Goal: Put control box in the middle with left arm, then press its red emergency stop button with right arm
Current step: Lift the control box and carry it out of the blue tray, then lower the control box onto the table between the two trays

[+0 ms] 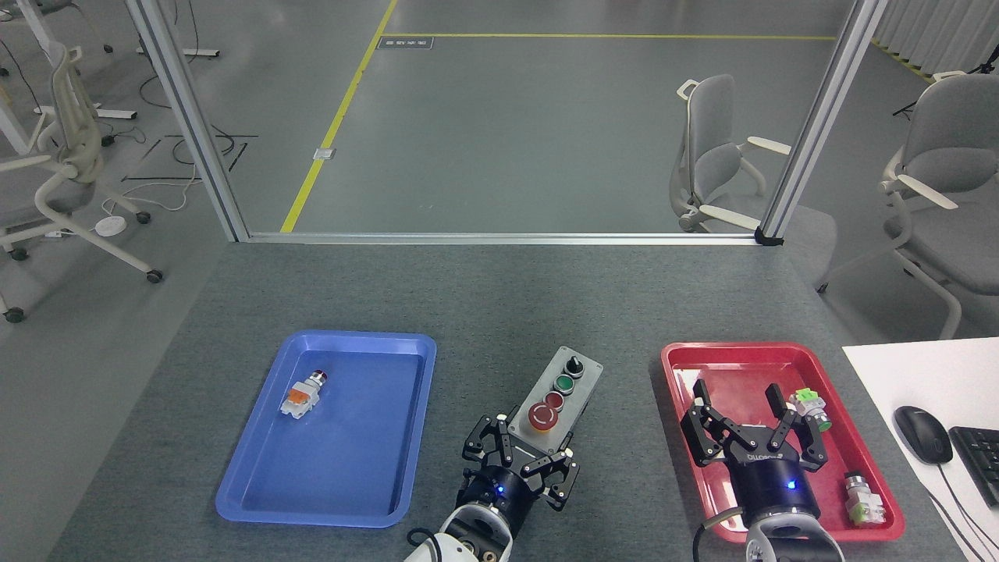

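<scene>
The grey felt-covered table (499, 312) carried two trays. The blue tray (257, 499) lay on the left and held only a small orange-and-white push-button part (301, 395) near its far-left corner. The red tray (730, 353) lay on the right and held a green-capped button part (812, 410) by its right wall and a second, green-and-white part (862, 501) near its right front corner.

Between the two trays, clear of both, the control box (556, 401) was held just above the table, angled so its far end pointed up and to the right. Its black knob was farthest away, then the green button, the small red button, and nearest the robot the red emergency stop button (542, 417).

A white desk (897, 375) with a black mouse (923, 434) and a keyboard (979, 460) stood just beside the table's right edge.

The left end effector (521, 460) was clamped on the near end of the control box, fingers on either side of it. The right end effector (752, 425) hung over the red tray with fingers spread apart, holding nothing; its right finger was just beside the green-capped button part.
</scene>
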`<state>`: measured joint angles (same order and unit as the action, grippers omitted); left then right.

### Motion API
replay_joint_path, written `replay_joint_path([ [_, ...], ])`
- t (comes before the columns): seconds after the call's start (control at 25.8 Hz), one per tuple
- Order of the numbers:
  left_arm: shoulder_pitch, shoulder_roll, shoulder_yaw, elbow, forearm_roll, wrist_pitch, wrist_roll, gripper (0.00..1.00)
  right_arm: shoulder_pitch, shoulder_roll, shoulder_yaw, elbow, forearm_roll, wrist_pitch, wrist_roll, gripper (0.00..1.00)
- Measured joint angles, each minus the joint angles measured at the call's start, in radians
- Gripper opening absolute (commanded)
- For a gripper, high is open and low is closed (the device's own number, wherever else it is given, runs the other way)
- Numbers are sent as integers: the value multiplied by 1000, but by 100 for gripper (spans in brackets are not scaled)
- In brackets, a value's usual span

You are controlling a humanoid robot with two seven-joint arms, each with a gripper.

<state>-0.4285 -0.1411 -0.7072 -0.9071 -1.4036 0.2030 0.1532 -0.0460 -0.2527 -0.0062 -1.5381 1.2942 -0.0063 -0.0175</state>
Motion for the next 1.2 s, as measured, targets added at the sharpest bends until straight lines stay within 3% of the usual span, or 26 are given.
replay_joint_path([
  [0.47,-57,-2,-152,35,113,-11,-36,0,0,5,-1,4,0,19,2,98],
  [0.93,-102,-1,-168,101,153,-29,-60,1,0,3,0,5,11,26,4,98],
  [1.2,-106,0,-168,113,159,-14,-80,49,0,7,6,7,30,54,7,98],
])
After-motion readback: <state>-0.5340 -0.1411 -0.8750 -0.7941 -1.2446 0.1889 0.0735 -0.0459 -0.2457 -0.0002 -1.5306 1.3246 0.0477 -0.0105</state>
